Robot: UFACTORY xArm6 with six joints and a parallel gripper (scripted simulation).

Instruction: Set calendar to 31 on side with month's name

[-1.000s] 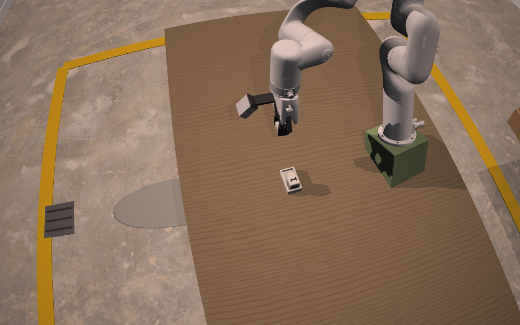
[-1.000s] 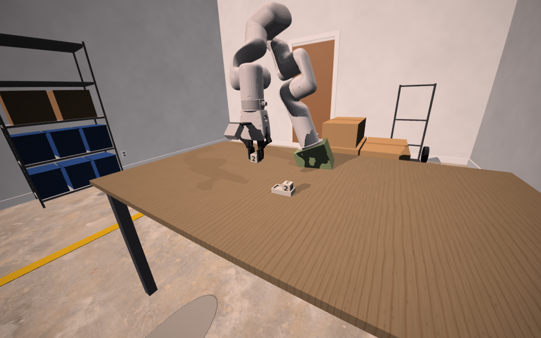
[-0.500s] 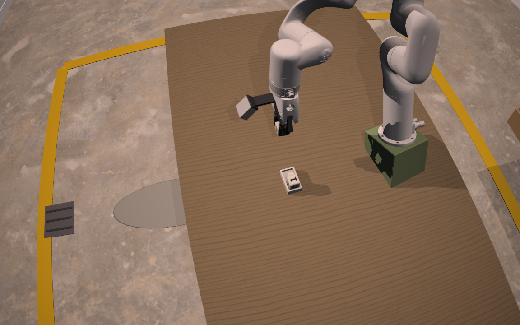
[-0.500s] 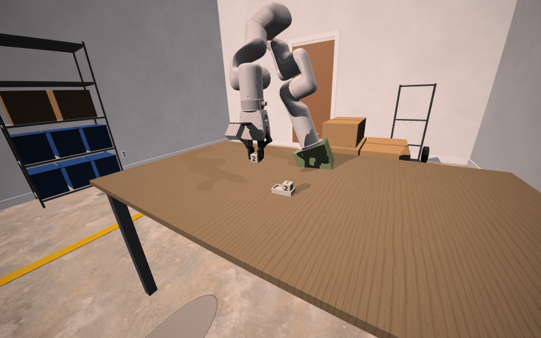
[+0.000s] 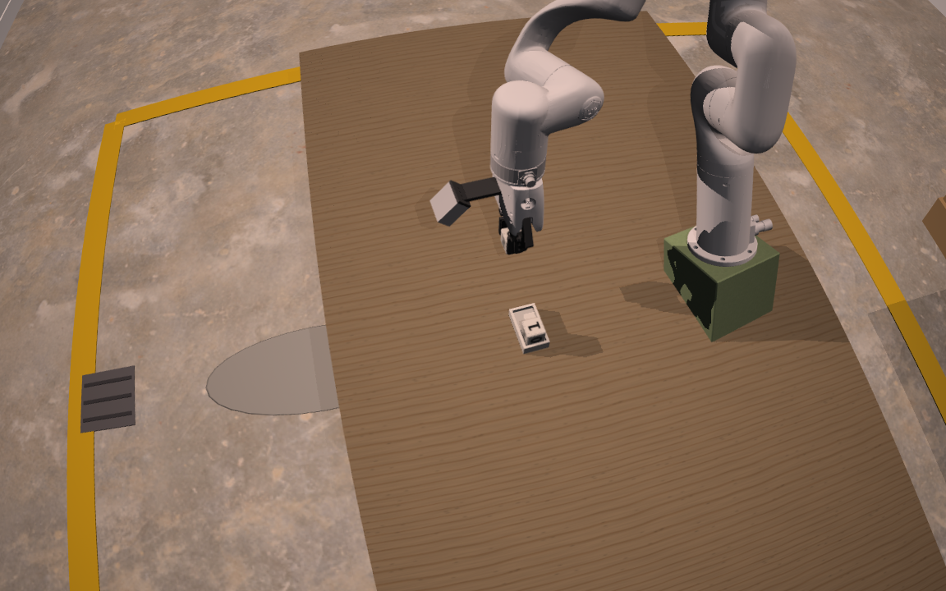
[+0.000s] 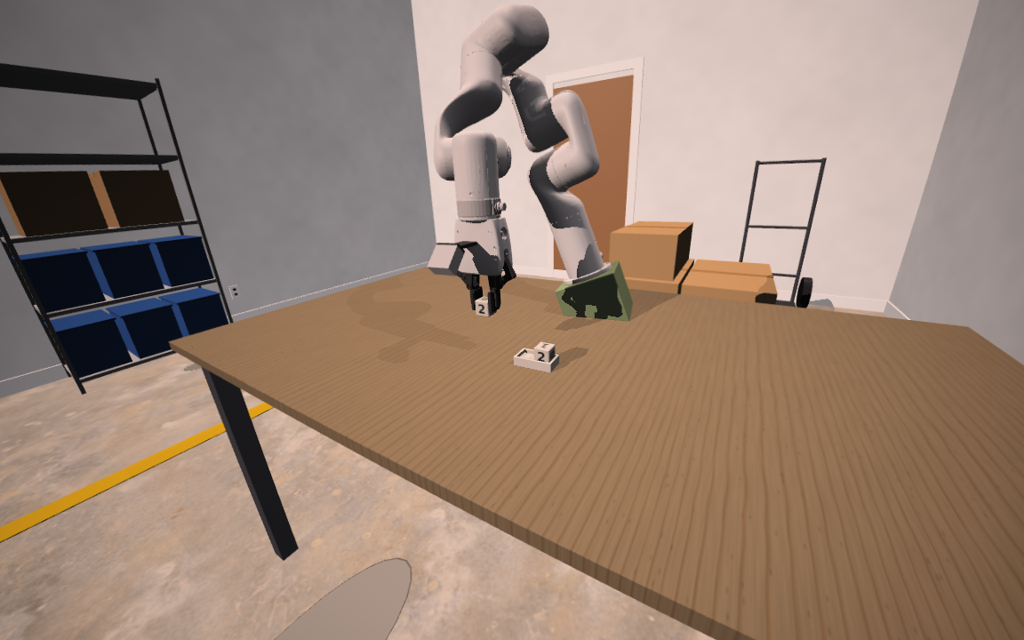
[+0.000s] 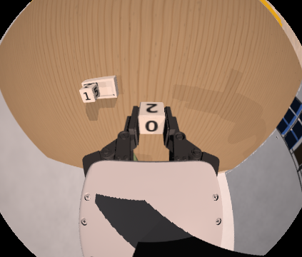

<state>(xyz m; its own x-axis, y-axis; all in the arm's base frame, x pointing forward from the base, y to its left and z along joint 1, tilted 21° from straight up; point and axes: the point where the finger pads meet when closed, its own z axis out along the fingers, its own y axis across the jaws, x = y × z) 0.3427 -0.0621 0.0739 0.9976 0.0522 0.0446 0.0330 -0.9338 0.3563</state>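
Note:
My gripper is shut on a white number cube and holds it in the air above the table, apart from the tray. The wrist view shows a 0 on the cube's near face and a 2 on the face beyond it; the exterior view shows a 2 on the held cube. The small white tray lies flat on the table nearer the camera. One cube stands in it, with a 1 on top and a 2 on its side. The tray also shows in the wrist view.
The arm's green base block stands on the table to the right of the tray. A black shelf rack with blue bins stands off the table. Cardboard boxes and a hand truck stand by the back wall.

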